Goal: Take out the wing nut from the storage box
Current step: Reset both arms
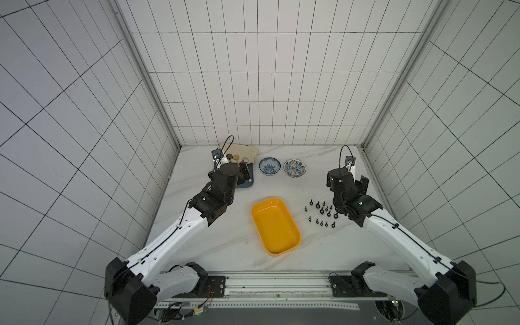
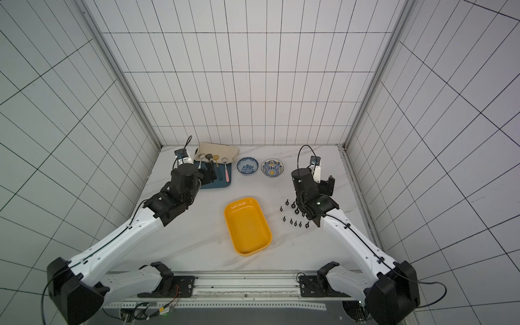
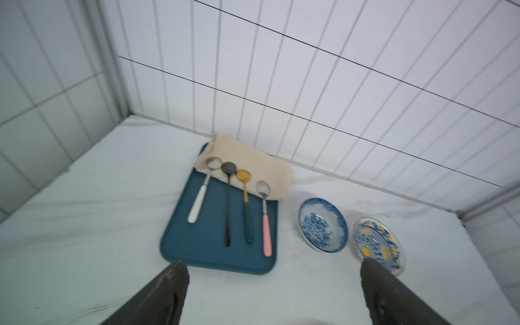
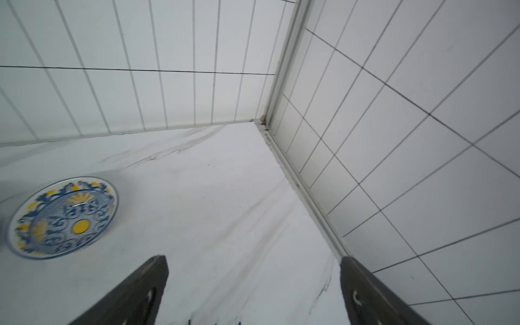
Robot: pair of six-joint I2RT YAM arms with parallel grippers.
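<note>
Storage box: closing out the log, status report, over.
Left gripper, right gripper open, empty. Storage box empty. Wing nuts out, beside it. Nothing in the way.

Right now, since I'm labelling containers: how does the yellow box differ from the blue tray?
The box is yellow, the tray dark blue. The box has raised walls; the tray is nearly flat. The box is empty; the tray carries four spoons and part of a cloth. Both are rounded rectangles.

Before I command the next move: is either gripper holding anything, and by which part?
Nothing is held: left gripper and right gripper both stand open and empty.
</note>
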